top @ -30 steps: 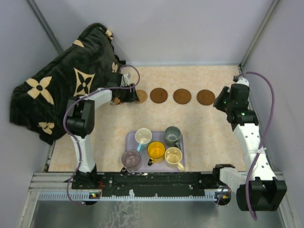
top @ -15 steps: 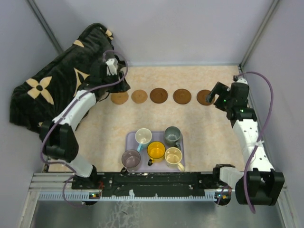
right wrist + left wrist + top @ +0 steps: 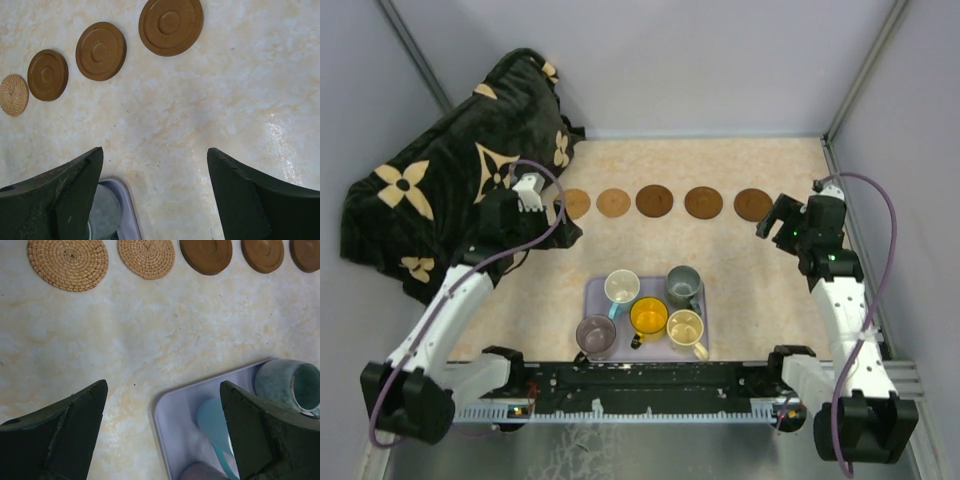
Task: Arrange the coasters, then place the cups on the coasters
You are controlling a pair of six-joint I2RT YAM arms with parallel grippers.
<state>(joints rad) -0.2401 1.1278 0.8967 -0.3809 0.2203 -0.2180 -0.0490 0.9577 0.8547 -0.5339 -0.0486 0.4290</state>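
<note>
Five coasters [image 3: 654,201], all well clear of fingers [image 3: 55,435]

Light is bright, soft and even, falling from above. Shadows on the table [image 3: 740,280] are faint and soft-edged. The overhead view is sharp, though the black blanket [image 3: 440,190] loses detail in its folds and the posts [image 3: 865,70] lean outward towards the edges. In both wrist views the coasters [image 3: 68,262] are crisp, down to the weave, while the near fingers [image 3: 55,440] are dark and blurred. A pale sheen lies on the table at right in the right wrist view
</note>
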